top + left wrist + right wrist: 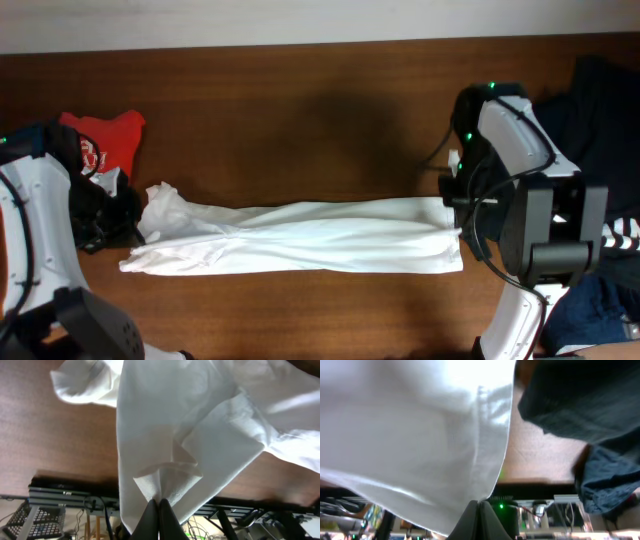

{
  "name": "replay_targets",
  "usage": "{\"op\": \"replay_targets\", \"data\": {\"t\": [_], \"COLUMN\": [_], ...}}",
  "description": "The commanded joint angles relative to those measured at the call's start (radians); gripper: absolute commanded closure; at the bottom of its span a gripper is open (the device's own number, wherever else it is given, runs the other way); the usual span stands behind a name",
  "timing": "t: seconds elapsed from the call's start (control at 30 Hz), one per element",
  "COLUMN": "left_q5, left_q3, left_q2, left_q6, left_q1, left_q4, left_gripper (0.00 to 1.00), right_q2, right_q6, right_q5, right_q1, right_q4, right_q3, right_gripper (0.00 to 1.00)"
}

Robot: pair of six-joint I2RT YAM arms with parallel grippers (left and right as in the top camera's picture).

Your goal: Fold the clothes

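A long white garment (pixel 310 235) lies stretched left to right across the brown table (pixel 300 110). My left gripper (pixel 135 228) is shut on its left end; in the left wrist view the jaws (pixel 159 503) pinch a fold of the white cloth (pixel 200 435). My right gripper (pixel 455 208) is shut on its right end; in the right wrist view the jaws (pixel 479 505) pinch the edge of the white cloth (pixel 410 435). The cloth is lifted a little at both ends.
A red garment (pixel 105 140) lies at the back left. A pile of dark clothes (pixel 600 110) lies at the right, with a striped piece (pixel 622 235) and a blue garment (pixel 600 305) nearer the front. The dark pile also shows in the right wrist view (pixel 580 400).
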Motion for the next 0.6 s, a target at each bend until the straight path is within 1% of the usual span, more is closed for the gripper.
{"op": "replay_targets", "data": {"t": [0.0,0.03,0.13,0.23,0.3,0.33,0.4,0.5,0.57], "left_q5": [-0.079,-0.076,-0.064,-0.061,-0.061,-0.061,-0.061,-0.061,-0.053], "left_q3": [-0.020,-0.020,-0.025,-0.114,-0.215,-0.241,-0.274,-0.274,-0.274], "left_q2": [-0.093,-0.112,-0.114,-0.114,-0.114,-0.114,-0.114,-0.114,-0.114], "left_q6": [-0.066,-0.066,-0.065,-0.065,-0.064,-0.064,-0.064,-0.064,-0.065], "left_q1": [0.007,0.007,0.005,-0.024,-0.041,-0.042,-0.042,-0.042,-0.042], "left_q4": [-0.001,0.006,0.054,0.136,0.217,0.237,0.269,0.320,0.390], "left_gripper": [1.00,0.99,1.00,1.00,1.00,1.00,0.99,1.00,0.99], "right_q2": [-0.014,-0.014,-0.014,-0.014,-0.014,-0.014,-0.014,-0.014,-0.014], "right_q6": [-0.009,-0.006,-0.006,0.029,0.028,0.028,0.028,0.028,0.028], "right_q5": [0.035,0.035,0.035,0.035,0.036,0.040,0.059,0.056,0.056], "right_q1": [0.000,-0.001,-0.002,-0.002,-0.001,-0.001,-0.007,-0.018,-0.018], "right_q4": [0.060,0.100,0.138,0.191,0.185,0.182,0.168,0.167,0.178], "right_q3": [-0.124,-0.164,-0.167,-0.167,-0.168,-0.168,-0.168,-0.168,-0.168], "right_gripper": [0.96,0.96,0.96,0.96,0.79,0.77,0.77,0.77,0.77]}}
